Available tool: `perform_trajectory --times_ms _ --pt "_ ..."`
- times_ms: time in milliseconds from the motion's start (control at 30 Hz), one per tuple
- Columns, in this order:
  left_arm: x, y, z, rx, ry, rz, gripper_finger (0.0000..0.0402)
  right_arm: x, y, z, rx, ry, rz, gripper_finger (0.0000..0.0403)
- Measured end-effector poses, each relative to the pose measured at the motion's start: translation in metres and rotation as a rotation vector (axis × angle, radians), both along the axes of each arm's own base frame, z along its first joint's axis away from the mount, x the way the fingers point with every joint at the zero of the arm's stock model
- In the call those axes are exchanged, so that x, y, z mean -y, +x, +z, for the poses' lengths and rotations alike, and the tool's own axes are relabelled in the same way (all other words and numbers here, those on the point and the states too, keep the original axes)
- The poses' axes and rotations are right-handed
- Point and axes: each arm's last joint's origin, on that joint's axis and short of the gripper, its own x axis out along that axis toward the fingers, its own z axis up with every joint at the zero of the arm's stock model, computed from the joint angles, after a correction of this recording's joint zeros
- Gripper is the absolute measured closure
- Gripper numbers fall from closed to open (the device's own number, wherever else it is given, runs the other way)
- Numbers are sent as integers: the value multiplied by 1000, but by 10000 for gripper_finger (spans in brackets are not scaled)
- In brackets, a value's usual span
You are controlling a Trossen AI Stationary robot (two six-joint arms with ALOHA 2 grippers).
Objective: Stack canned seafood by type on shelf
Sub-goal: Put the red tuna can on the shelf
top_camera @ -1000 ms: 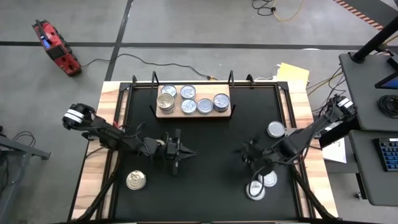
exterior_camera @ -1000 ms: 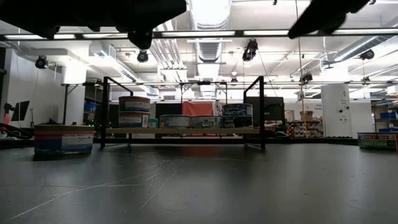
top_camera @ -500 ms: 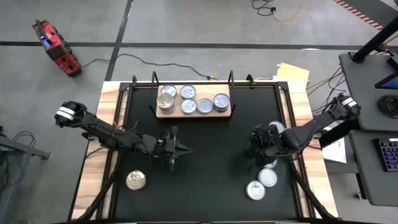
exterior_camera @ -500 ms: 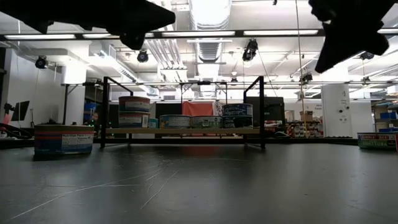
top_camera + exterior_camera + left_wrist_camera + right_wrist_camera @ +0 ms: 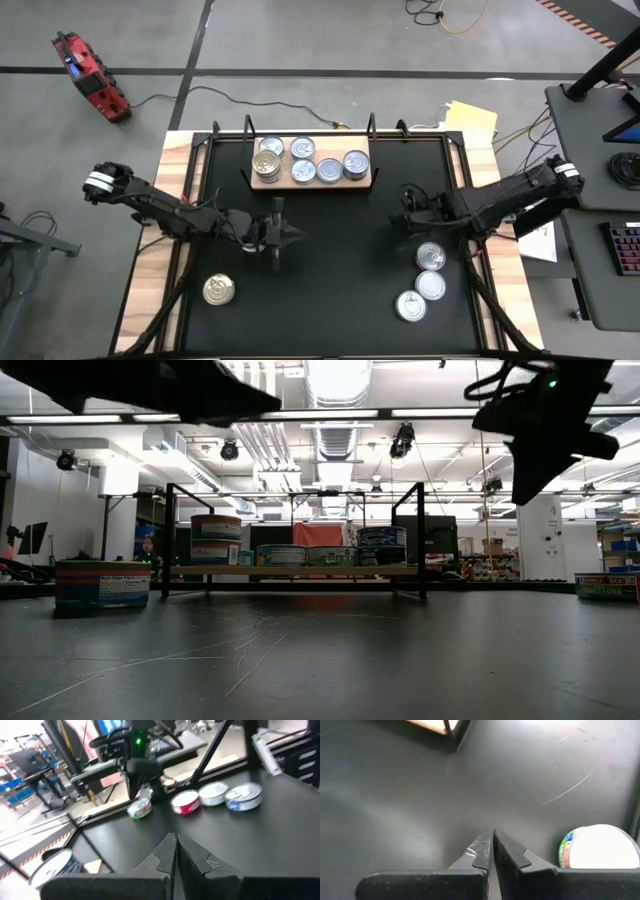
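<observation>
A black table (image 5: 330, 300) with wooden edges stands on a grey workshop floor; nearest the front edge lie the loose tins: a gold-topped can (image 5: 219, 291) at the left, and at the right two silver-topped cans (image 5: 421, 296) touching, with a third can (image 5: 431, 256) just behind them; over mid-table hang both arms, empty: the left gripper (image 5: 284, 235) with fingers pressed together, the right gripper (image 5: 408, 215) likewise closed on nothing; at the far edge sits the shelf (image 5: 310, 182), holding six cans (image 5: 308, 160) in rows, one double-stacked at its left end. The third can lies just toward the front and outward from the right gripper, clearly the nearer arm; being round, it offers no preferred grasp axis, though the fingers must spread first.
</observation>
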Motion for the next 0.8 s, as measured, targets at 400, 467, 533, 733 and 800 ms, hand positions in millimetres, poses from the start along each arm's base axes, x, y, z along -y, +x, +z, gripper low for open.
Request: perform_trajectory --times_ms 400,467,533,733,800 --pt "-21 3 -4 -76 -187 -362 401 20 2 -1 -76 66 40 394" --pt "-21 4 -2 -75 -204 -348 401 18 2 -2 -85 118 63 394" --pt "-21 5 -1 -72 -217 -342 401 15 2 -2 -91 174 82 394" --pt "-21 5 0 -72 -234 -340 401 -1 0 -3 -107 317 160 394" --pt "-21 5 0 -72 -234 -340 401 -7 -1 -3 -109 352 169 394"
